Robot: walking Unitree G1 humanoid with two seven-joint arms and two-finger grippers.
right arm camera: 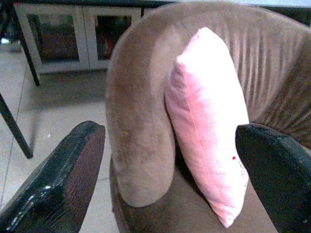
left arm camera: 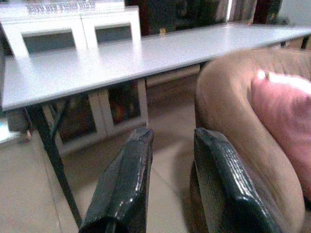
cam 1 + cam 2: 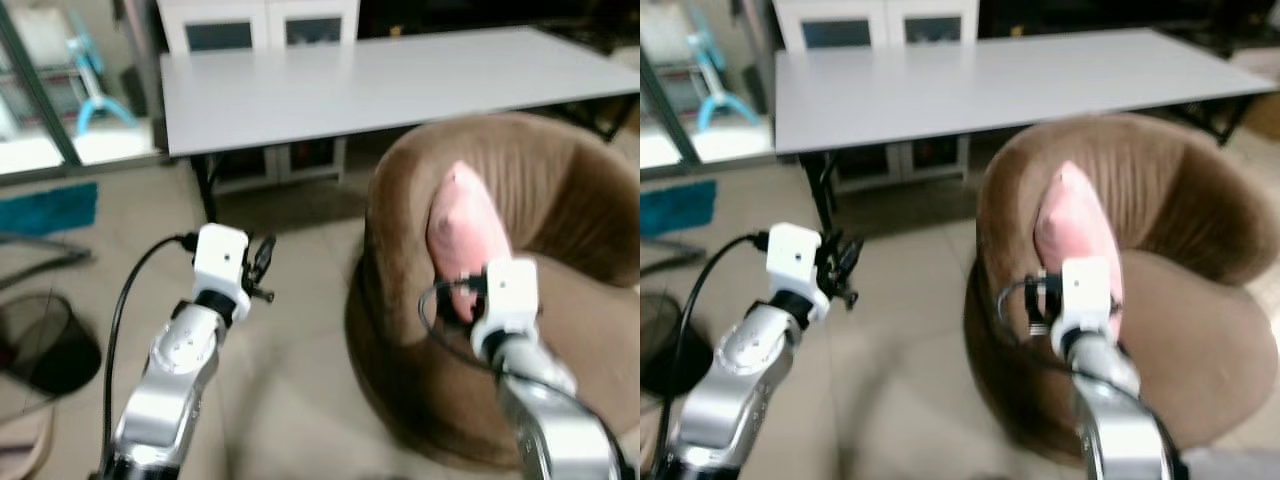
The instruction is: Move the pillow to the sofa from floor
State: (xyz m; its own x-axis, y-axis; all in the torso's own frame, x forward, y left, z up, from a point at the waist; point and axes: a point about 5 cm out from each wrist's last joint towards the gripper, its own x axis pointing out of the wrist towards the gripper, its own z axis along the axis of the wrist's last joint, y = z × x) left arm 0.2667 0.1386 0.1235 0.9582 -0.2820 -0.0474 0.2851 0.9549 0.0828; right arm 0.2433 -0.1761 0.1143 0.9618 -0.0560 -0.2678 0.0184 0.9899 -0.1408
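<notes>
A pink pillow (image 3: 464, 235) stands on edge inside the round brown sofa chair (image 3: 540, 170), leaning against its left armrest (image 1: 141, 126). My right gripper (image 1: 170, 194) is open just in front of the pillow (image 1: 209, 126), and nothing is held between its fingers (image 1: 68, 179). My right wrist (image 3: 1083, 290) hovers over the seat's front. My left gripper (image 2: 170, 179) is raised to the left of the chair over the floor, with a narrow gap between its fingers (image 2: 126, 189) and nothing in it.
A long white table (image 3: 380, 80) stands behind the chair, with a white cabinet (image 3: 260, 25) beyond it. A dark wire basket (image 3: 40, 340) sits on the tiled floor at the left. A teal mat (image 3: 45, 208) lies further back.
</notes>
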